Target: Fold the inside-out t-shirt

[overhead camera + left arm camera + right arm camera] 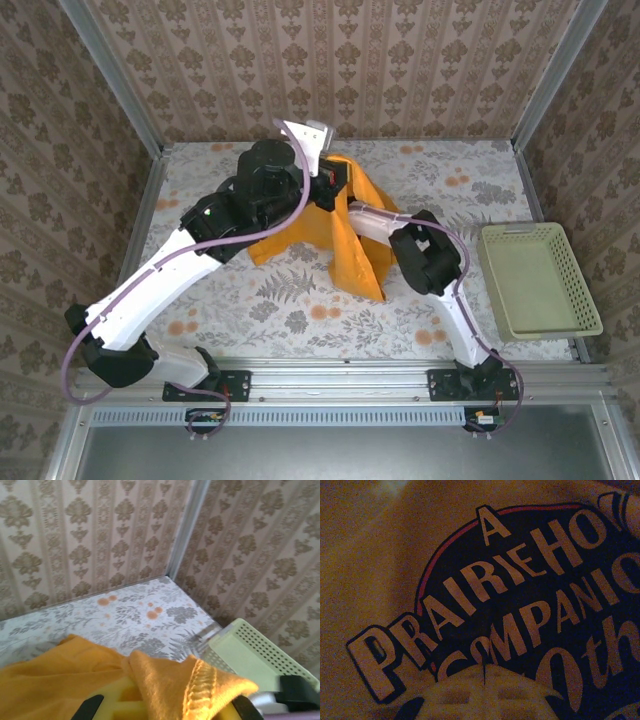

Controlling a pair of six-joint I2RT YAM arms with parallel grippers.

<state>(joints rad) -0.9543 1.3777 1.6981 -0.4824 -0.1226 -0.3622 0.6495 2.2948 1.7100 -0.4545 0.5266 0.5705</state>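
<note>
**Task item.** The t-shirt [358, 250] is mustard-orange. It sits at the centre of the floral tabletop [300, 312], toward the far wall. In the top view the cloth is raised into a peak under the left wrist. From there it drapes down toward the near edge in two hanging lobes, and its lower parts rest on the tabletop.

**Left arm.** The left gripper [325, 186] is at the top of the raised cloth. In the left wrist view its fingers [124, 704] are clenched on the t-shirt [65, 680]. The fabric bunches over them, and a stitched hem [200, 686] folds across the right side. The left gripper [170, 710] is lifted clear of the tabletop [145, 615].

**Right arm.** The right arm reaches in from the right, and the right gripper [352, 212] is buried in the side of the draped cloth. The right wrist view is dim. It shows the printed face of the t-shirt [395, 555], with pale lettering on a dark patch reading "A PRAIRIE HOME COMPANION". The right gripper [484, 680] has its fingers [455, 692] clamped together against this print. A short crease in the cloth rises from the line where they meet.

**Other items.** A pale mesh basket [538, 285] stands on the right side of the tabletop, well apart from the t-shirt. Its perforated wall [250, 652] shows in the left wrist view.
</note>
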